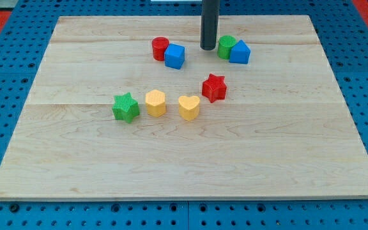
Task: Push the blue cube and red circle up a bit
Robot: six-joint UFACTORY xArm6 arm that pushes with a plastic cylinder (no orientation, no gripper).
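The red circle (pixel 160 48) and the blue cube (pixel 175 56) stand touching each other near the view's top, left of centre, the cube at the circle's lower right. My tip (pixel 208 48) is on the board just right of the blue cube, with a gap between them, and left of a green circle (pixel 226 46).
A blue block (pixel 240 52) touches the green circle on its right. A red star (pixel 214 87) lies below my tip. A yellow heart (pixel 188 107), a yellow hexagon (pixel 155 102) and a green star (pixel 126 107) form a row mid-board. The wooden board (pixel 286 160) has edges all round.
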